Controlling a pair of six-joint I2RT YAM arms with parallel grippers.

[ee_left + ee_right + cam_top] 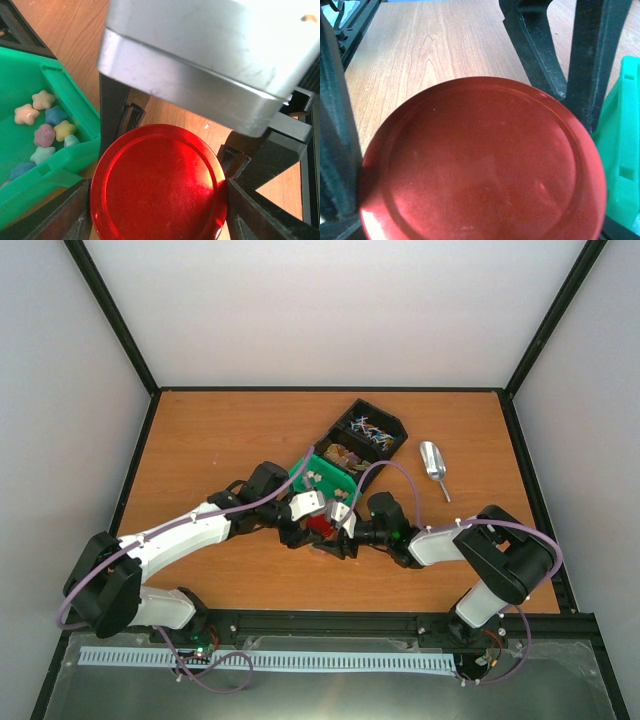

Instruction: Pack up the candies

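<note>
A round red lid [159,182] fills the space between my left gripper's [159,205] dark fingers [65,215], which press on its left and right edges. My right gripper [480,200] is closed round the jar below the lid. What lies in the jar is hidden. In the top view both grippers meet at the lid [320,525] at mid-table. Pastel star-shaped candies [45,127] lie in a green bin [70,165] just behind the lid.
The green bin [318,466] touches a black bin [388,446] of wrapped candies [373,428] behind the grippers. A metal scoop [432,462] lies to the right. A silver part of the right arm [210,55] hangs over the lid.
</note>
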